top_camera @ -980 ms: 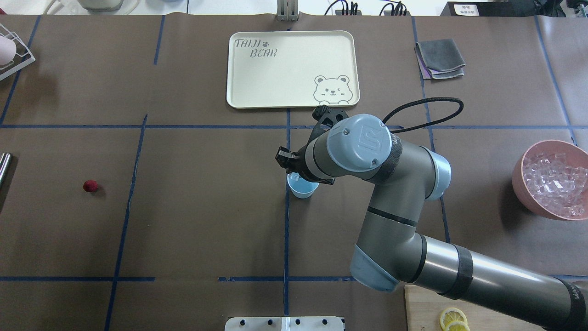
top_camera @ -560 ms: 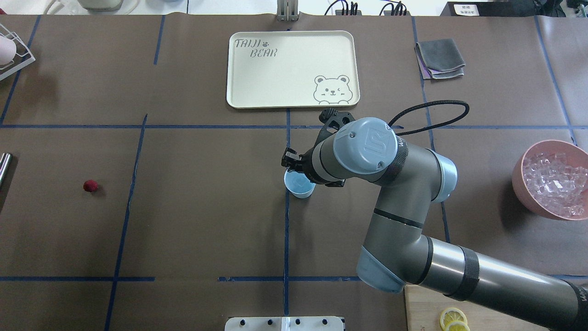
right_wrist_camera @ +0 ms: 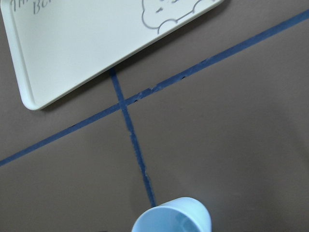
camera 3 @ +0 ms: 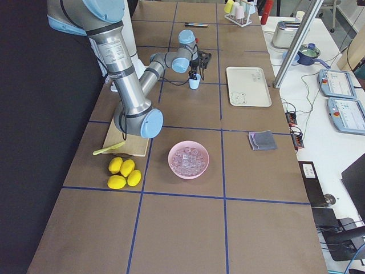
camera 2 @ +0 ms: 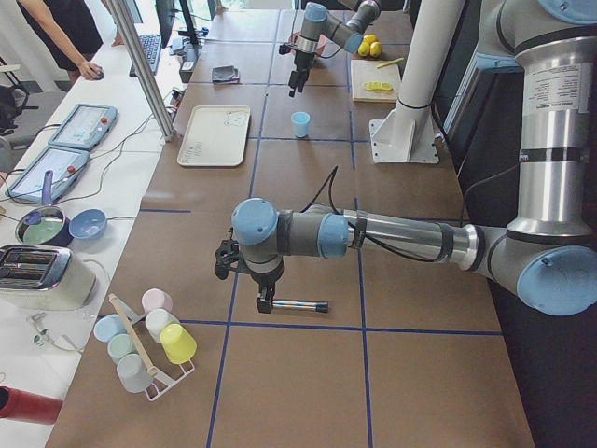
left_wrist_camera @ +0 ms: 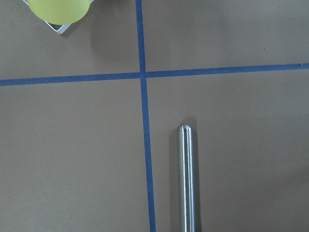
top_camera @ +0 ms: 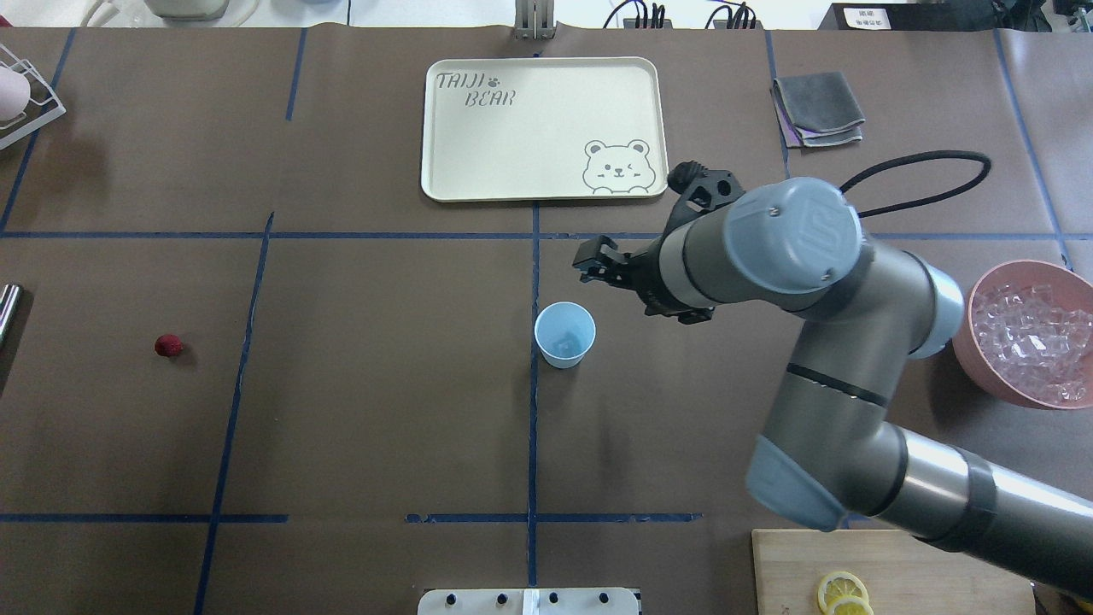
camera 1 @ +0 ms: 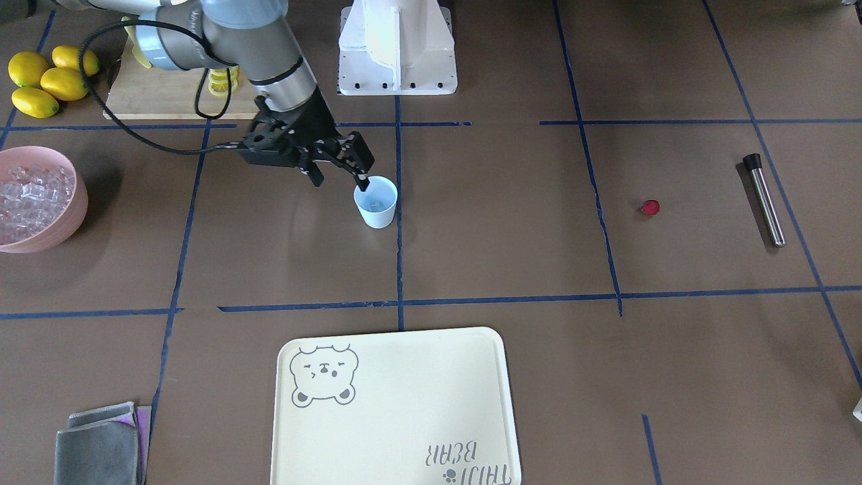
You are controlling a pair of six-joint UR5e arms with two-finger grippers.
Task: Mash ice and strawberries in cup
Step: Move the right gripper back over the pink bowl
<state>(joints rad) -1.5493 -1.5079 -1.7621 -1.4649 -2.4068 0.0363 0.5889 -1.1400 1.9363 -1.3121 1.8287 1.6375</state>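
The pale blue cup (top_camera: 564, 334) stands upright at the table's middle, also in the front view (camera 1: 376, 202) and at the bottom edge of the right wrist view (right_wrist_camera: 174, 217). A faint clear piece seems to lie in its bottom. My right gripper (top_camera: 587, 263) is open and empty, raised beside the cup's rim (camera 1: 340, 176). The ice (top_camera: 1029, 333) fills the pink bowl (top_camera: 969, 342) at the far right. The strawberry (top_camera: 168, 345) lies alone at the left. My left gripper (camera 2: 265, 299) hovers over a metal muddler (left_wrist_camera: 186, 179); I cannot tell if it is open.
A cream bear tray (top_camera: 478, 184) lies beyond the cup. A grey cloth (top_camera: 818, 108) is at the back right. A cutting board with lemon slices (top_camera: 841, 594) and whole lemons (camera 1: 40, 77) are near the robot's right. A cup rack (camera 2: 145, 341) stands by the left arm.
My right gripper has moved off the cup, to the right and towards the tray. The cup now shows whole and has not moved. The strawberry has not moved.
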